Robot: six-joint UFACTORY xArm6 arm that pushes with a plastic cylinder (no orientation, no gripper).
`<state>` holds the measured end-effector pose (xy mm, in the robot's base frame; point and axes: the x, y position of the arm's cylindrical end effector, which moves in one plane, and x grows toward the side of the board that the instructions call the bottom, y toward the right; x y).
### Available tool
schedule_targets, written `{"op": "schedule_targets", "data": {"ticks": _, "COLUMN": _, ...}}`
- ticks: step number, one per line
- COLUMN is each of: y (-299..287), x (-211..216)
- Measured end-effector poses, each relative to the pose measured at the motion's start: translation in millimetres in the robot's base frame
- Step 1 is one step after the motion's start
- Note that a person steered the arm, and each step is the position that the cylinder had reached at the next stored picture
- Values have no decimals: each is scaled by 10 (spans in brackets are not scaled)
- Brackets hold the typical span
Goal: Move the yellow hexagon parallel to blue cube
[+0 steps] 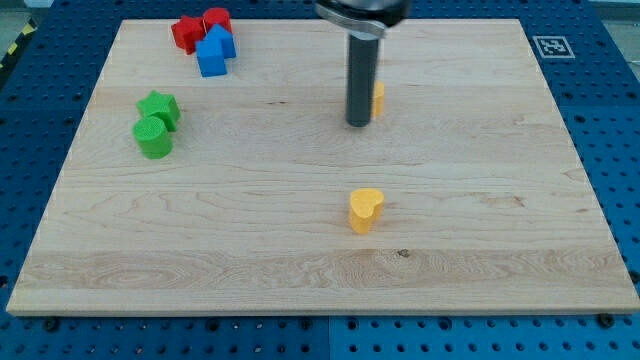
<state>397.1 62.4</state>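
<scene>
My tip [358, 124] is at the lower end of the dark rod, near the board's top centre. A yellow block [378, 97], mostly hidden behind the rod, sits just right of it, touching or nearly touching; its shape cannot be made out. A blue block [212, 59] and a second blue block [226, 41] stand at the top left, touching two red blocks [185, 32] [216, 19]. A yellow heart-shaped block [366, 209] lies below the tip, well apart from it.
A green star-like block [160, 106] and a green cylinder [154, 137] stand together at the view's left. The wooden board [500, 200] lies on a blue perforated table. A marker tag [553, 45] sits beyond the board's top right corner.
</scene>
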Motion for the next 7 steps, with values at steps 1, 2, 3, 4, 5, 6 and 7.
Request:
{"op": "schedule_targets", "data": {"ticks": 1, "y": 477, "x": -112}}
{"op": "schedule_targets", "data": {"ticks": 2, "y": 493, "x": -135}}
{"op": "schedule_targets", "data": {"ticks": 3, "y": 98, "x": -144}}
{"op": "schedule_targets", "data": {"ticks": 4, "y": -259, "x": -324}}
{"op": "schedule_targets", "data": {"ticks": 5, "y": -541, "x": -512}}
{"op": "schedule_targets", "data": {"ticks": 6, "y": -639, "x": -591}}
{"op": "schedule_targets", "data": {"ticks": 7, "y": -308, "x": -536}}
